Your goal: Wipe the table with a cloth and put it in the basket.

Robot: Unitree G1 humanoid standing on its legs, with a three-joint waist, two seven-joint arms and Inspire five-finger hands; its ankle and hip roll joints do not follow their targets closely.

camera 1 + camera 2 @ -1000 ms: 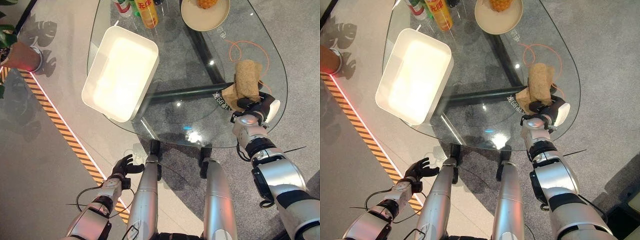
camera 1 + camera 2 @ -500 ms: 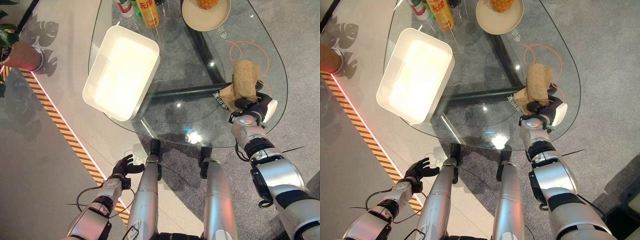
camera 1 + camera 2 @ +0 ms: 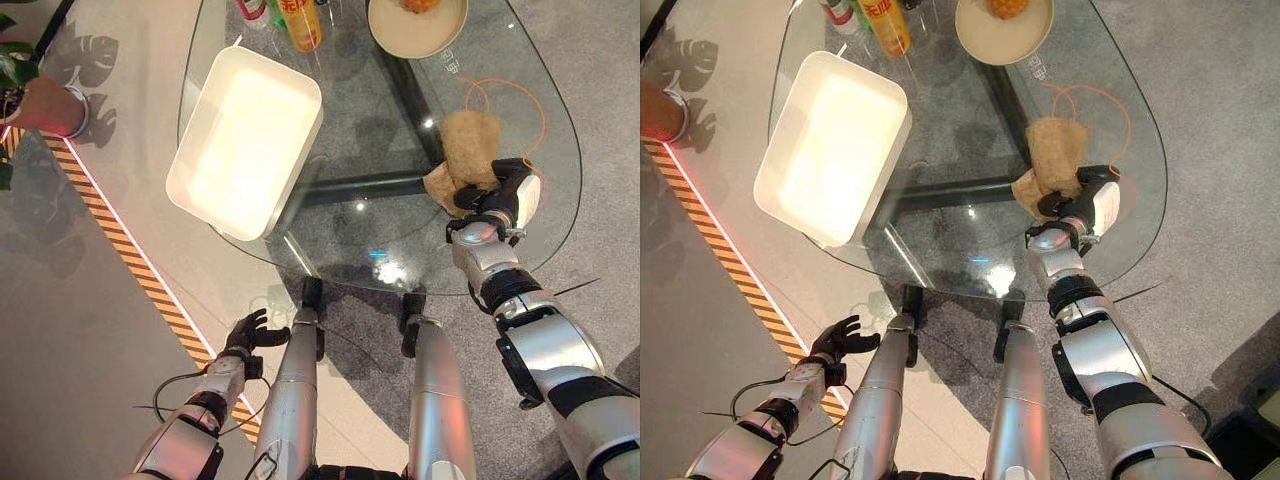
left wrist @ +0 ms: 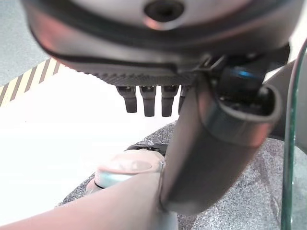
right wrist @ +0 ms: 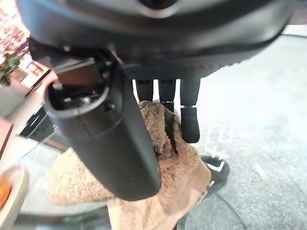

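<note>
The right hand [image 3: 497, 200] rests on the glass table [image 3: 560, 215] near its right edge, fingers curled down onto a tan cloth [image 3: 468, 145] and gripping its near end. In the right wrist view the fingers [image 5: 190, 122] bend into the fuzzy cloth [image 5: 158, 191] while the thumb [image 5: 103, 139] lies along its other side, so the cloth is pinched between them. The cloth lies bunched on the glass, most of it spread beyond the hand toward the far side, with a flatter flap sticking out to the left of the hand. An orange loop of cord [image 3: 520, 95] shows by the far edge of the cloth; I cannot tell whether it lies on the glass or under it.

The white basket [image 3: 245, 140], a deep rectangular tub, sits on the left part of the table, hanging a little over the edge and well apart from the cloth. At the far end of the table stand a few bottles [image 3: 303, 20] and a cream plate [image 3: 415, 30] with something orange on it.

The left hand [image 3: 246, 333] hangs low beside the robot, off the table and over the floor near a striped yellow-and-black line [image 3: 130, 262]. Its fingers [image 4: 146, 100] are loosely spread and hold nothing. A potted plant [image 3: 35, 100] stands on the floor at far left.
</note>
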